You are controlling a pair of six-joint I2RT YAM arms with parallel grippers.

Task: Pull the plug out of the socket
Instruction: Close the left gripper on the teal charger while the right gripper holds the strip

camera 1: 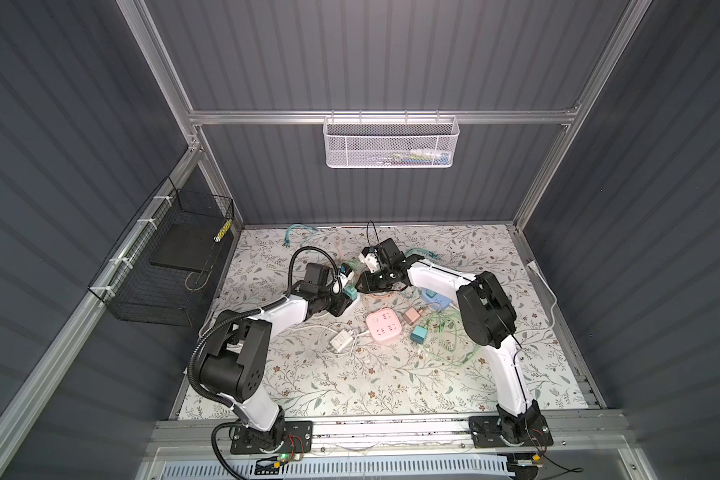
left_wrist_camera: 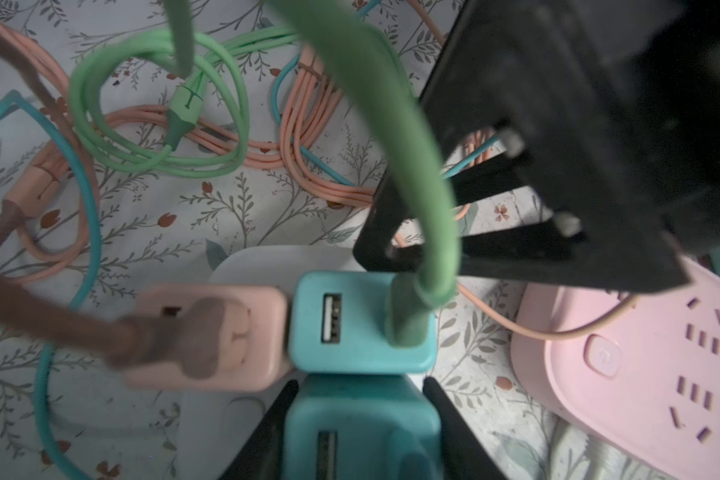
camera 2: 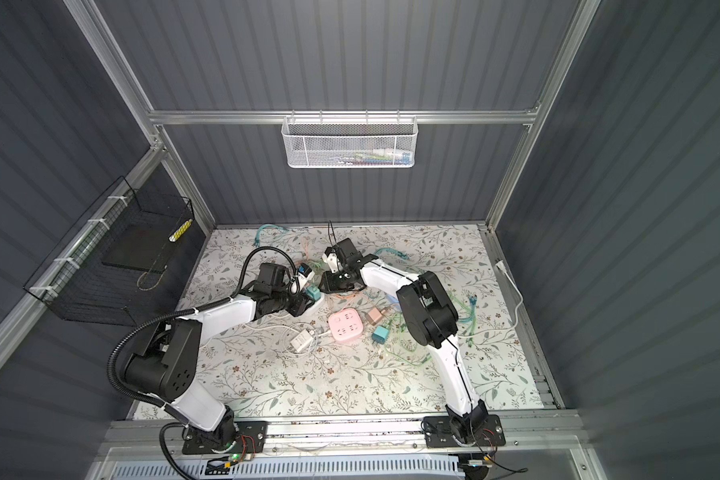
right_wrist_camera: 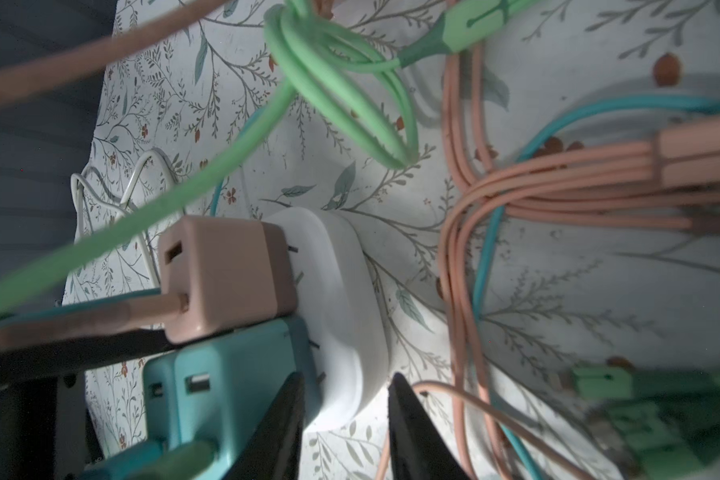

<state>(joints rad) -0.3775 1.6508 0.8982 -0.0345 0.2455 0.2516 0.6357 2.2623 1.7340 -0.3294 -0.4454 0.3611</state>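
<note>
My left claw (left_wrist_camera: pixel 361 382) is closed snug on the teal square charger plug (left_wrist_camera: pixel 362 419), which is seated in the rounded white plastic socket block (right_wrist_camera: pixel 341 291) mid-table, just far-left of the pink socket cube (camera 1: pixel 383 328). My right claw (right_wrist_camera: pixel 347 376) straddles the white block, narrow, seemingly clamping it; the view's cramped. Risks: the block lifts if that hold slips, or the draped green cable (left_wrist_camera: pixel 412 145) snags and drags neighbouring plugs.
</note>
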